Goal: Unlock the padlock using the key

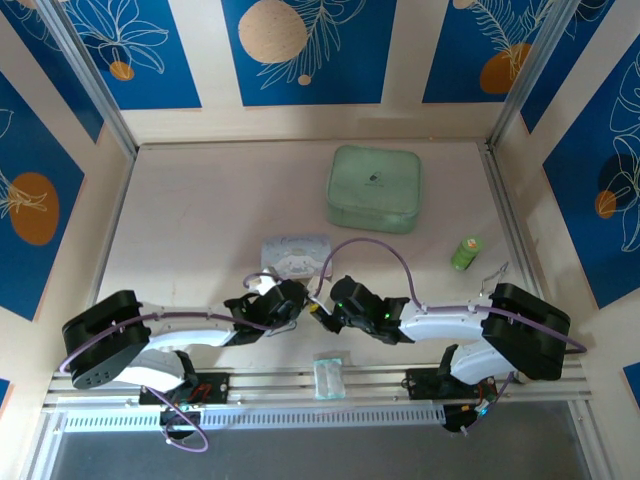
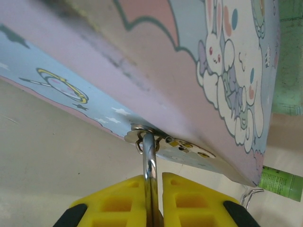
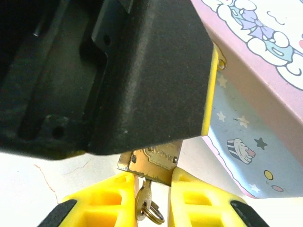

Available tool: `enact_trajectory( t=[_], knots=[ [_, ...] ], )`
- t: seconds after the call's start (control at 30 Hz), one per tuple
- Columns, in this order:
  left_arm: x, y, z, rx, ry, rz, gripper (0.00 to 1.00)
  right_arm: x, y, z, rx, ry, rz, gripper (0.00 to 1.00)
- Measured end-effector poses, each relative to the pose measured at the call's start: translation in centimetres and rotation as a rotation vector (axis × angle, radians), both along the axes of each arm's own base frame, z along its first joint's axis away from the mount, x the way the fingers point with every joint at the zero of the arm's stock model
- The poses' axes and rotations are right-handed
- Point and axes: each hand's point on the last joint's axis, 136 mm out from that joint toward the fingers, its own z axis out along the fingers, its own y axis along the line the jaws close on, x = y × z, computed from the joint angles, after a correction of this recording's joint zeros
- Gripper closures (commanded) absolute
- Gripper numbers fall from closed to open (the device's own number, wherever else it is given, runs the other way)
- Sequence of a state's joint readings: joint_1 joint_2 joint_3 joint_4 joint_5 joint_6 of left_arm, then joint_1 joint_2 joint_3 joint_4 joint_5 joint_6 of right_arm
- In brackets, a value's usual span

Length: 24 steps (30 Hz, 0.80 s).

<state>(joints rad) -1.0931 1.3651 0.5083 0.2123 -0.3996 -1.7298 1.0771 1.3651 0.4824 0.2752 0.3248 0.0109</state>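
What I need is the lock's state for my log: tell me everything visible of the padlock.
The padlock has a brass-looking body and a thin silver shackle. The shackle threads the hasp of the cartoon tin and sits pinched between the fingers of the left gripper. The key, ring attached, sits in the body's underside, between the fingers of the right gripper.

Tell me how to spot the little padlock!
Find the pastel cartoon tin in the middle of the table, where the left gripper and right gripper meet at its near edge. Between them sits the padlock, its thin silver shackle hooked through the tin's latch. It is the only little brass-gold block there, with a tiny silver key poking out of it.
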Motion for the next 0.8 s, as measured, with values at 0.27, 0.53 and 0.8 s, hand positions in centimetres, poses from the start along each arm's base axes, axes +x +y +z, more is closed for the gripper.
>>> enact_trajectory(
  t=[0.27,0.53,0.8],
  knots=[
    [0.3,-0.3,0.4,-0.026,-0.01,0.006,1.0,0.3,-0.4,0.4,0.099,0.152,-0.012,0.88],
    [0.3,-1.1,0.3,-0.061,-0.003,-0.003,1.0,0.4,-1.7,0.3,0.23,0.35,-0.059,0.88],
    [0.6,-1.8,1.1,-0.1,-0.021,-0.009,1.0,0.9,-2.7,1.2,0.349,0.505,-0.101,0.74]
  ],
)
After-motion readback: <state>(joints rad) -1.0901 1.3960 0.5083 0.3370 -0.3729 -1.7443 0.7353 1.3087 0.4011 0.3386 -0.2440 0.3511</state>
